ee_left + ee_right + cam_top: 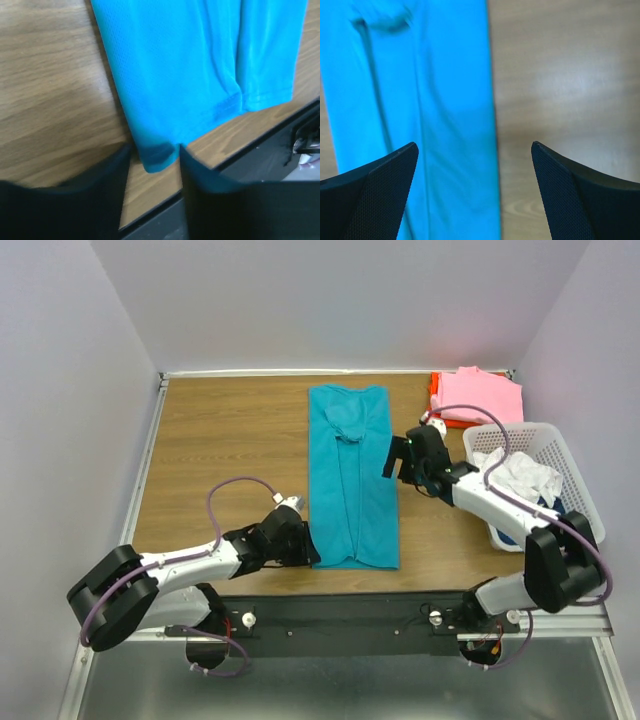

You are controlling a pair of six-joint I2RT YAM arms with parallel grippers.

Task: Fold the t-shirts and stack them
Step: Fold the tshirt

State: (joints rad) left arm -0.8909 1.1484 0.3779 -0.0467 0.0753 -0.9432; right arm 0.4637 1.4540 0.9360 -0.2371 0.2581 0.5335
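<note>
Left gripper [154, 149] narrowly parted, its fingers either side of the near-left hem corner of the teal cloth t-shirt [350, 490]. The shirt lies folded lengthwise on the brown wooden tabletop [225, 435]. Right gripper [475, 147] spread wide, empty, over the shirt's right edge.

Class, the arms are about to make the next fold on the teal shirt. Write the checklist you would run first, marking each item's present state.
1. Teal t-shirt lies as a long strip: ok.
2. Left gripper straddles the near left hem corner, open: ok.
3. Right gripper at the near right hem corner: not ok; it hangs open over the right edge mid-length.
4. Cloth pinched by either gripper: not ok.
5. Stack waiting: pink t-shirt folded on the orange-red t-shirt: ok.
</note>
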